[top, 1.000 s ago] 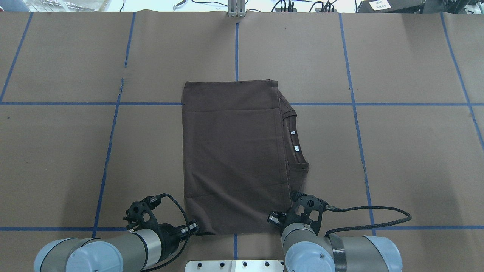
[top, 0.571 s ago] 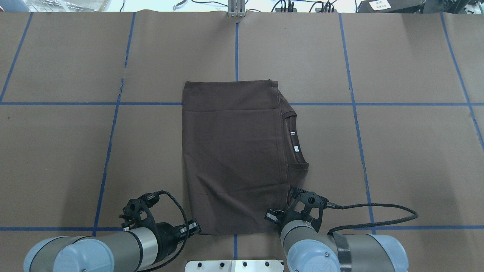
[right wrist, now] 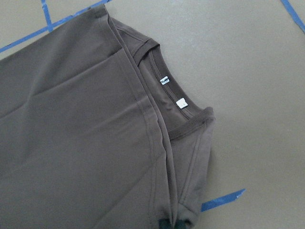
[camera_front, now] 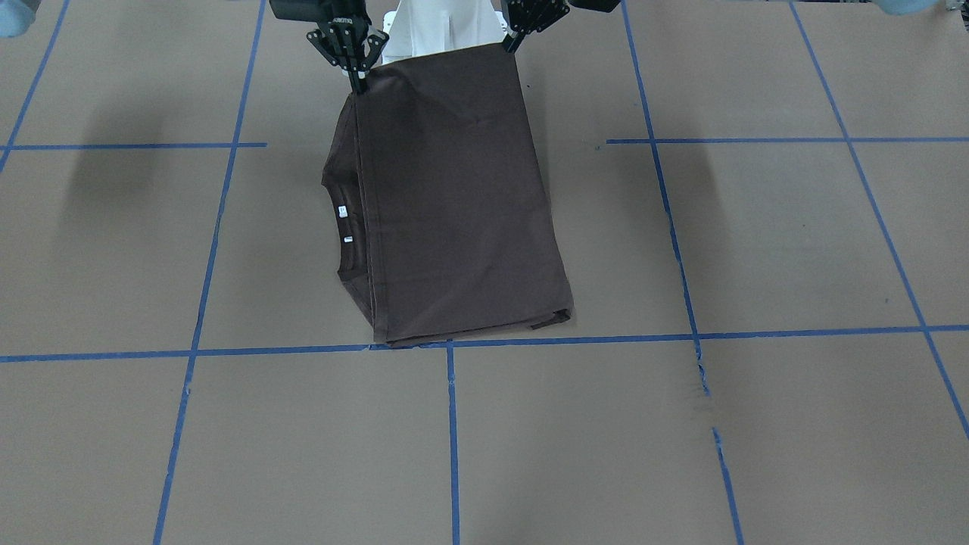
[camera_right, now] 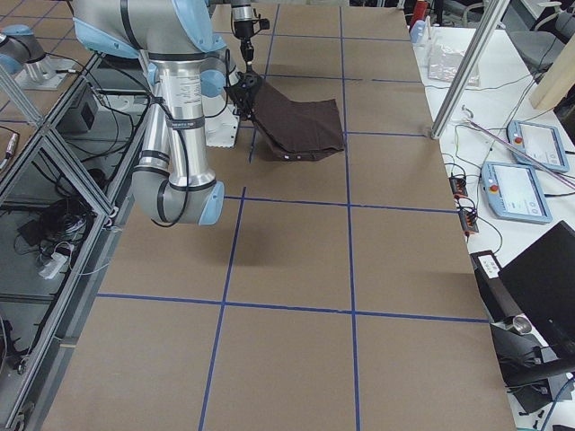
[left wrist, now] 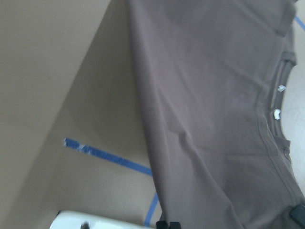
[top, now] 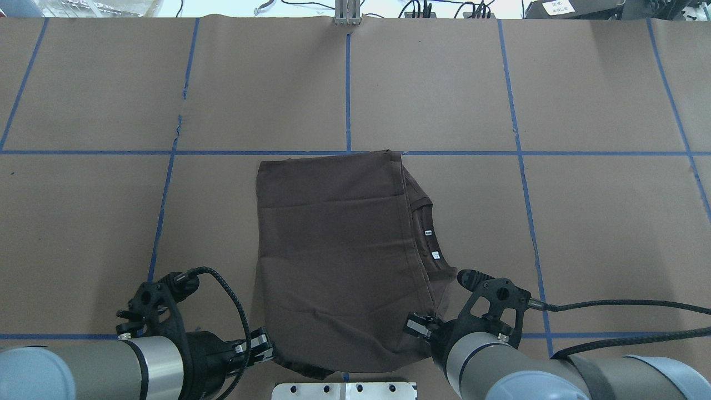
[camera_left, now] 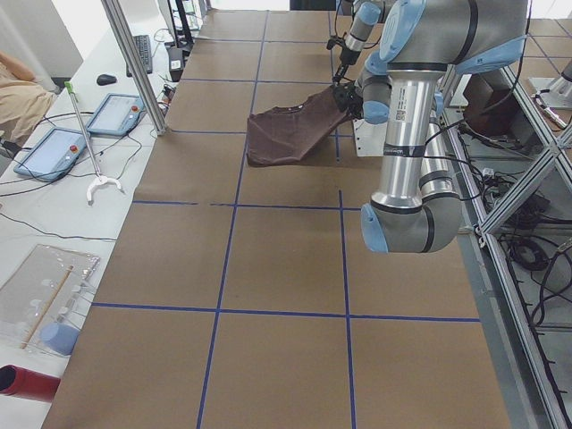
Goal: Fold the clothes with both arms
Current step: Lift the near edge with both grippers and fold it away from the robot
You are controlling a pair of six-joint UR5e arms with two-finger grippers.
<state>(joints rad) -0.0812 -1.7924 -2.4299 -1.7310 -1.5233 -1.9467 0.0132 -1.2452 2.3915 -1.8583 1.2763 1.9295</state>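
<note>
The dark brown T-shirt [top: 333, 250] lies folded into a rectangle, its ribbed collar with white tags [top: 430, 244] on the right. Its near edge hangs lifted off the table while the far edge rests on it. My left gripper [top: 266, 347] is shut on the near left corner. My right gripper [top: 425, 328] is shut on the near right corner, below the collar. In the front-facing view the shirt [camera_front: 454, 197] slopes up to the left gripper [camera_front: 506, 42] and right gripper [camera_front: 356, 79]. The right wrist view shows the collar [right wrist: 171, 93] and the left wrist view shows the hanging cloth [left wrist: 214, 95].
The brown table cover carries a grid of blue tape [top: 347, 83], with a torn spot [top: 179, 119]. The white pedestal base [top: 344, 389] sits just behind the shirt's near edge. A metal post [top: 347, 14] stands at the far edge. Tablets [camera_left: 54, 147] lie beyond the table's far edge.
Both grippers have risen almost straight up with the shirt's near corners. The shirt slid toward the robot; its far edge now lies at the blue cross line.
</note>
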